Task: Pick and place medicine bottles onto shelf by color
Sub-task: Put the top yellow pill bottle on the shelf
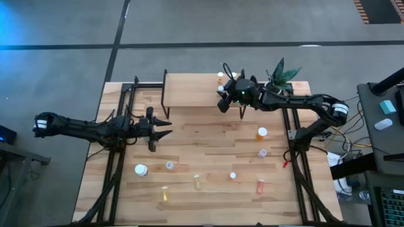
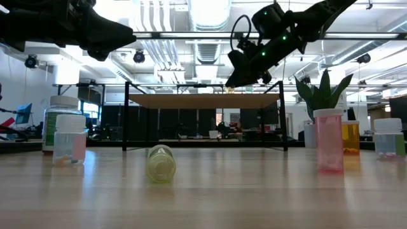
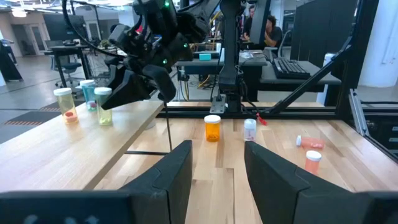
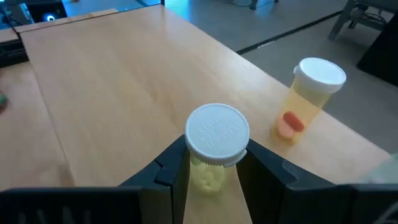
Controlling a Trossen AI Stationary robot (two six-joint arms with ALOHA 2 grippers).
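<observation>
From above, you see the right gripper [image 1: 223,96] over the shelf [image 1: 189,89] near its right end, while the left gripper [image 1: 165,129] waits half-open and empty over the table. In your right wrist view its fingers pinch a yellow bottle [image 4: 214,146] just under the white cap, beside another bottle [image 4: 306,99] standing there. Expect it light, rigid and slick, so grip the body below the cap.

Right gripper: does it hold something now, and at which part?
Yes. The right gripper holds a yellow bottle just under its white cap, above the shelf.
</observation>
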